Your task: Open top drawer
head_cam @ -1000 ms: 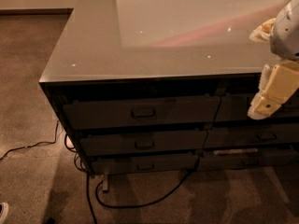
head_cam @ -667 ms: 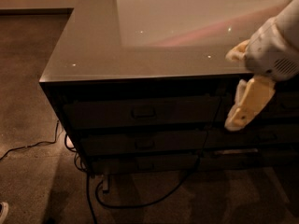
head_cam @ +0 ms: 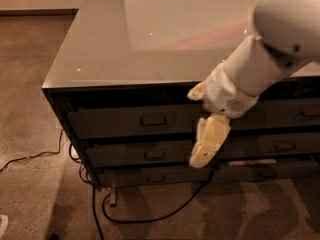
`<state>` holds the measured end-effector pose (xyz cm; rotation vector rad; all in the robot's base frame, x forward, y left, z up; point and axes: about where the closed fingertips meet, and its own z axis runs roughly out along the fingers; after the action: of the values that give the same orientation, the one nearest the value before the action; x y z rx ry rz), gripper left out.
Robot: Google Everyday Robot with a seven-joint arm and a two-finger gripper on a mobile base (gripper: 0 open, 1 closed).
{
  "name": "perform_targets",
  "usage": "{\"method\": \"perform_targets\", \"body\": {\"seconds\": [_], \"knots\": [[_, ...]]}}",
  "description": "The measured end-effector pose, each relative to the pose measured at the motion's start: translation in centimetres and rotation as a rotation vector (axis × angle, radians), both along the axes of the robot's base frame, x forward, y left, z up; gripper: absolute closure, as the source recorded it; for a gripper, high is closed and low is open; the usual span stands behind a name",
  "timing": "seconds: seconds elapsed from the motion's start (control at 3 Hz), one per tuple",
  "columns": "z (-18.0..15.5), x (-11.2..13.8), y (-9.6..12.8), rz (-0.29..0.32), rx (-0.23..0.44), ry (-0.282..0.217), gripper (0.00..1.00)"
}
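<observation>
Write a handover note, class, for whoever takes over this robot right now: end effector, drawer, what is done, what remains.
End effector: in front of the cabinet drawer fronts, pointing down, to the right of the handle and lower than it. It is not touching the handle, and its gripper is open.
Top drawer: looks shut.
Done: the arm is near the drawer fronts, nothing more.
Left: line up on the handle, grasp it, pull the drawer out.
</observation>
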<state>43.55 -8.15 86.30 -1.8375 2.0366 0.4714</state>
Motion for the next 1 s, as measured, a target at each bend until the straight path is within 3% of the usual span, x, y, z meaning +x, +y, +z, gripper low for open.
{"method": "perform_targets", "body": {"seconds": [0.33,0.67,1.0], "knots": [[-1.9,-0.8,3.4,0.074,-0.021,0.027,0.00],[-1.9,-0.8,3.4,0.074,-0.021,0.027,0.00],[-4.6,-0.6,3.9,0.056,0.011,0.073,0.00]]}}
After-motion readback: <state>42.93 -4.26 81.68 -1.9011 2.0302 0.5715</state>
